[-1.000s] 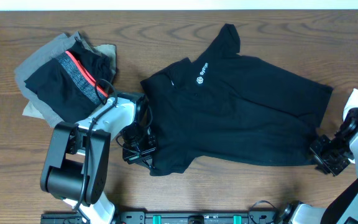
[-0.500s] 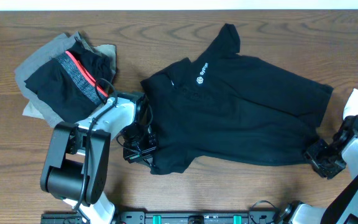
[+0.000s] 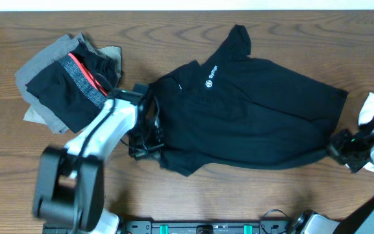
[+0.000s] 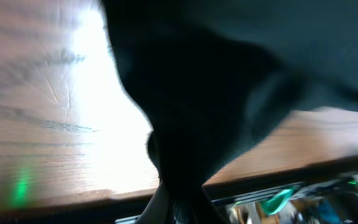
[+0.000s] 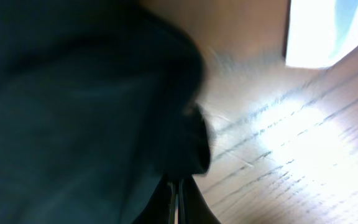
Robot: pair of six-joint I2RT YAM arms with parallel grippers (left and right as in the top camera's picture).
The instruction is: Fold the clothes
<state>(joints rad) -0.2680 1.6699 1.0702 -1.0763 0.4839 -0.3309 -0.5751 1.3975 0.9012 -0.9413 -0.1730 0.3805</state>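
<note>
Near corners of the black T-shirt (image 3: 252,110) are pinched by left gripper (image 3: 147,142) and right gripper (image 3: 340,144), probably to lift the hem evenly.

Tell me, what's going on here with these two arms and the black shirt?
Two robot arms are working on folding clothes. A black T-shirt lies spread out on the wooden table. The left gripper is shut on the shirt's edge at one end, and the right gripper is shut on its edge at the other end, both along the side nearest the robot. No fold is made yet. A pile of other garments sits to the left of the shirt.
</note>
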